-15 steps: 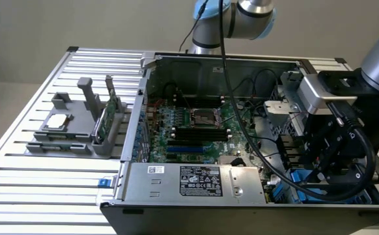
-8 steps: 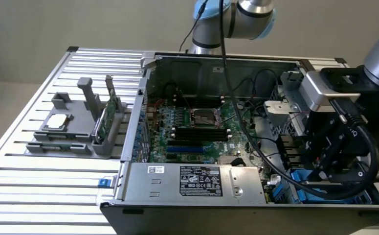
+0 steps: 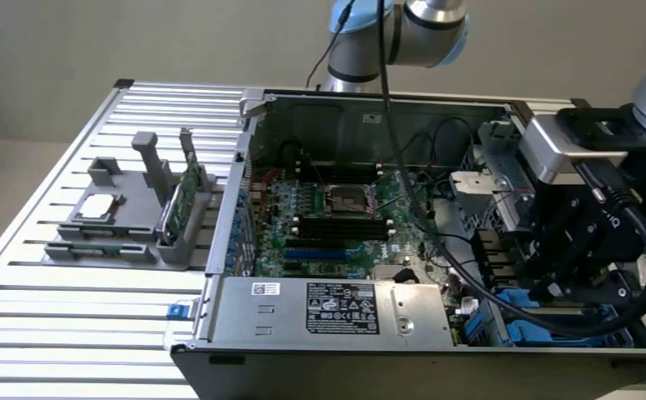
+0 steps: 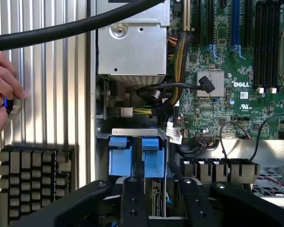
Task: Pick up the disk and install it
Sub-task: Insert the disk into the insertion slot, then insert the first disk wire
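Gripper at the drive bay in the near corner of the open computer case, on the exterior view's right. Seen from the wrist, the gripper straddles the upright edge of the disk, whose blue carrier tabs stand just beyond it in the bay; whether it is clenched on the disk or released cannot be told. In the exterior view the disk appears as a blue strip under the black tool body, low in the case beside the power supply.

The wrist view adds detail close to the bay: the power supply, cable bundles, and the motherboard. On the slatted table outside the case it also shows a person's hand touching a small blue-lit object, and a black keyboard.

The exterior view gives the wider layout: the motherboard and, well apart on the exterior view's left, a grey fixture holding a small chip and a green card.
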